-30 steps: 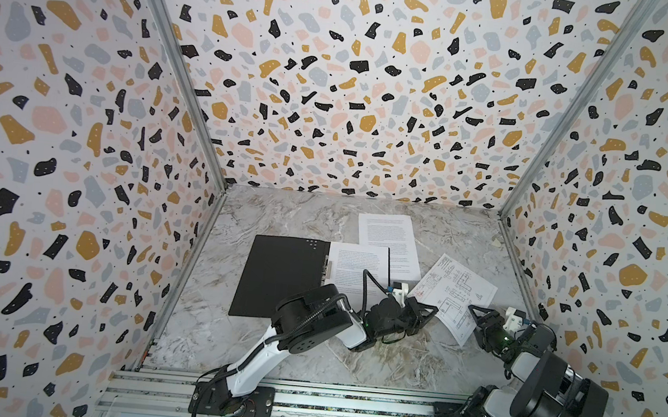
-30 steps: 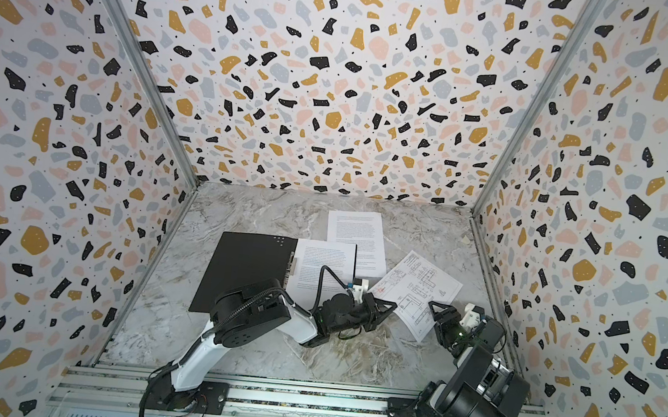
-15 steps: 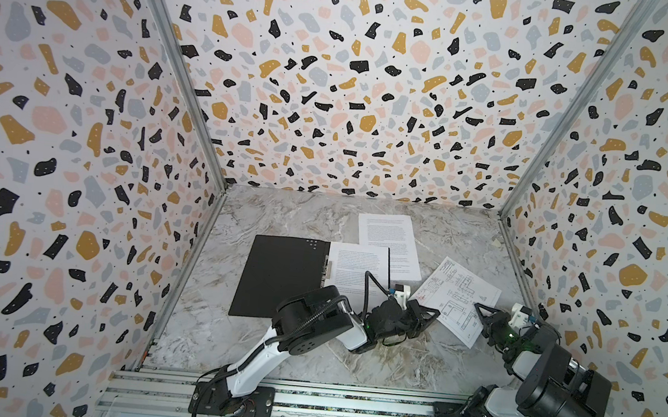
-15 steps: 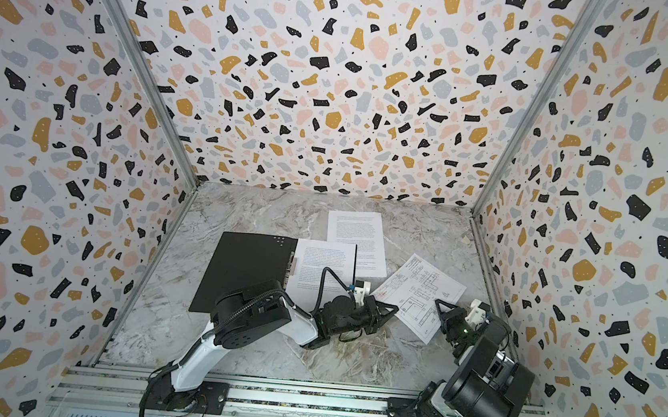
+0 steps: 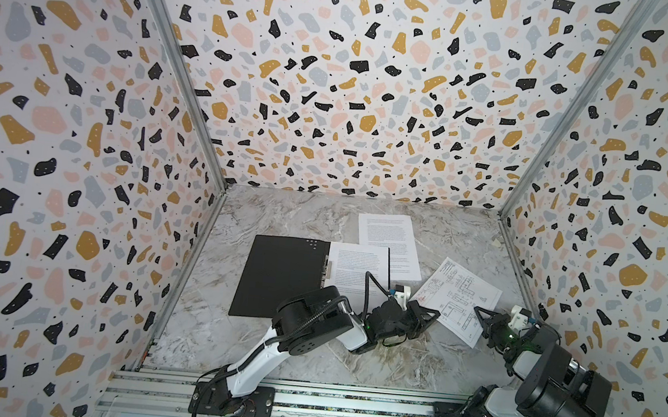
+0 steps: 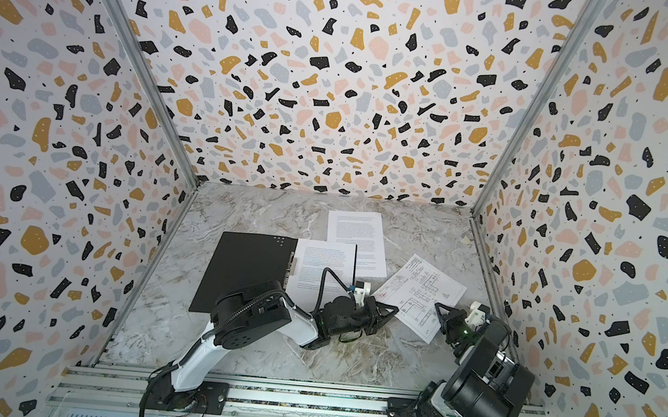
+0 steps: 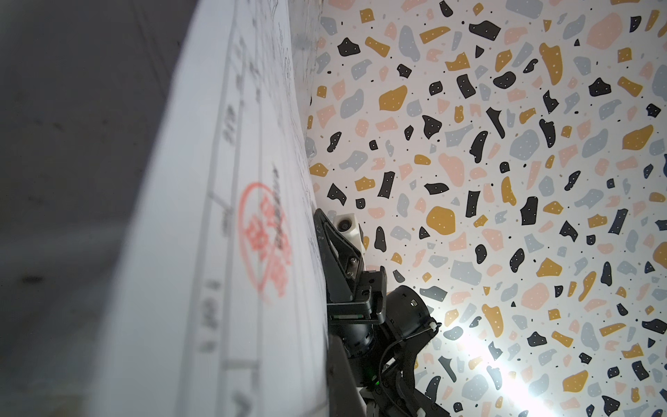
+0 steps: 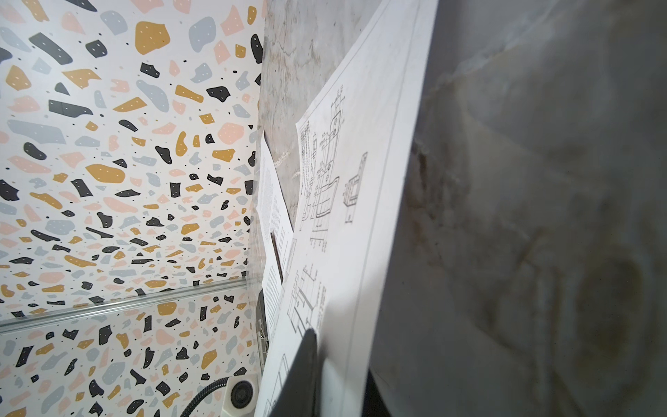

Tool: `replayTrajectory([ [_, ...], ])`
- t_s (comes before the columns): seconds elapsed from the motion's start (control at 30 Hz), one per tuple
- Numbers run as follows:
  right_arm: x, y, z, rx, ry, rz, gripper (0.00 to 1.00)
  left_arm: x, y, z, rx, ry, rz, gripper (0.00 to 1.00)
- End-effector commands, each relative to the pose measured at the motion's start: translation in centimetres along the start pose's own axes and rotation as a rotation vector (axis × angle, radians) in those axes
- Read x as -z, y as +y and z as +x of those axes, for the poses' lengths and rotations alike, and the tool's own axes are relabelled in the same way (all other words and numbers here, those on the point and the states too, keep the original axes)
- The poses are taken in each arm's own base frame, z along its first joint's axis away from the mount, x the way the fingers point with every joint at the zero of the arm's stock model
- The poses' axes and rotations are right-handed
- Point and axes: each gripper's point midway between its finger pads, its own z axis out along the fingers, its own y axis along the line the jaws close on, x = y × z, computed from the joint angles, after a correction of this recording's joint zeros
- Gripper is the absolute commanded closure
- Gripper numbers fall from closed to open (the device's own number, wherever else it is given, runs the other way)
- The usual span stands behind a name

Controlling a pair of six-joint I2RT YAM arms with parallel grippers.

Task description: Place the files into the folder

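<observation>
The folder (image 5: 280,275) (image 6: 242,276) lies open, black inside up, at the middle left of the table. One text sheet (image 5: 355,270) rests on its right half. A second text sheet (image 5: 387,240) lies behind that one, on the table. The drawing sheet (image 5: 462,293) (image 6: 424,289) (image 8: 361,202) lies askew to the right. My left gripper (image 5: 435,313) (image 7: 330,361) is shut on its near-left edge, close to the red stamp (image 7: 265,238). My right gripper (image 5: 479,313) (image 8: 343,361) is open around its near-right edge, one finger (image 8: 303,364) on top of the paper.
Patterned walls close in the marble table (image 5: 310,349) on three sides. An aluminium rail (image 5: 347,403) with both arm bases runs along the front. The left arm (image 5: 312,324) lies low across the middle. The right wall stands close to the right arm.
My right gripper is still open around the drawing sheet's near-right edge. The left gripper has stayed shut at the sheet's near-left edge.
</observation>
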Motion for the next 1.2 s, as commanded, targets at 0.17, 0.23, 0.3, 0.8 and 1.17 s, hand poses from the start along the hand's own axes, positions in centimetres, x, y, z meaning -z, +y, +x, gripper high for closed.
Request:
replayTrajectory([
  [0.17,0.1,0.9,-1.0,0.030,-0.015,-0.003,0.93,0.1,-0.4,0.3,-0.017,0.007,0.016,0.89],
  [0.23,0.2,1.0,-1.1,0.033,-0.017,-0.004,0.94,0.1,-0.4,0.4,-0.016,0.007,0.015,0.79],
  [0.3,0.2,1.2,-1.2,0.032,-0.016,-0.002,0.97,0.1,-0.5,0.5,-0.016,0.011,0.011,0.65],
  [0.8,1.3,4.7,-4.1,0.104,-0.088,-0.007,1.00,-0.7,-2.5,1.4,-0.196,0.051,-0.096,0.00],
  [1.17,1.3,9.1,-5.0,0.157,-0.159,-0.048,1.00,-0.1,-3.4,0.2,-0.427,0.037,-0.254,0.00],
])
